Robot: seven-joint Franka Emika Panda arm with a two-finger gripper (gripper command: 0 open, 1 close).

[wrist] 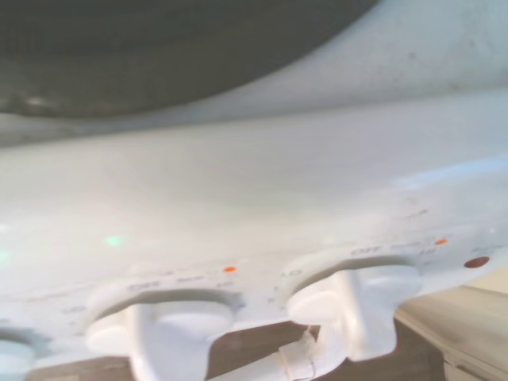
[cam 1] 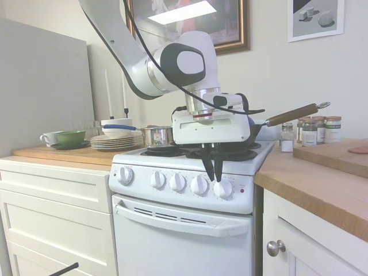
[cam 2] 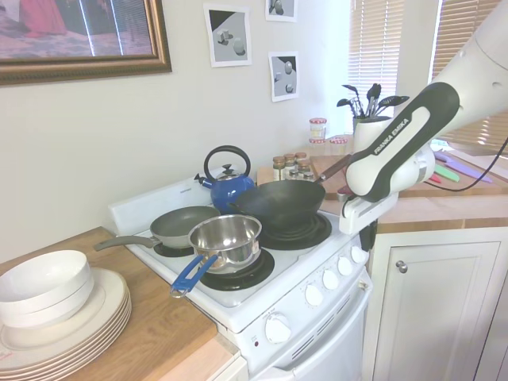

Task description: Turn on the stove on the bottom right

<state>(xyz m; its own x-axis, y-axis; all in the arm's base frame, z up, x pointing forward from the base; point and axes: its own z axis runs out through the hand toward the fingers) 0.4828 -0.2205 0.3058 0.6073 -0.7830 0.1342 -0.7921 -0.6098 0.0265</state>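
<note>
The stove [cam 1: 184, 230] is a narrow white range with five round knobs across its front panel and black coil burners on top. My gripper [cam 1: 214, 177] points down at the panel. Its dark fingers converge to a point at the upper left edge of the rightmost knob [cam 1: 224, 190], and nothing shows between them. From the other side, the gripper [cam 2: 367, 238] hangs just above that knob [cam 2: 359, 255]. The wrist view shows the same knob [wrist: 353, 305] close up, blurred, with a small red light [wrist: 476, 261] beside it. The red light [cam 1: 242, 190] sits right of the knob.
On the burners stand a black wok [cam 2: 278, 205] with a wooden handle [cam 1: 293, 114], a steel pot [cam 2: 226, 238], a grey pan [cam 2: 184, 225] and a blue kettle [cam 2: 226, 186]. Stacked plates [cam 2: 63, 317] and spice jars [cam 1: 313, 131] sit on the wooden counters either side.
</note>
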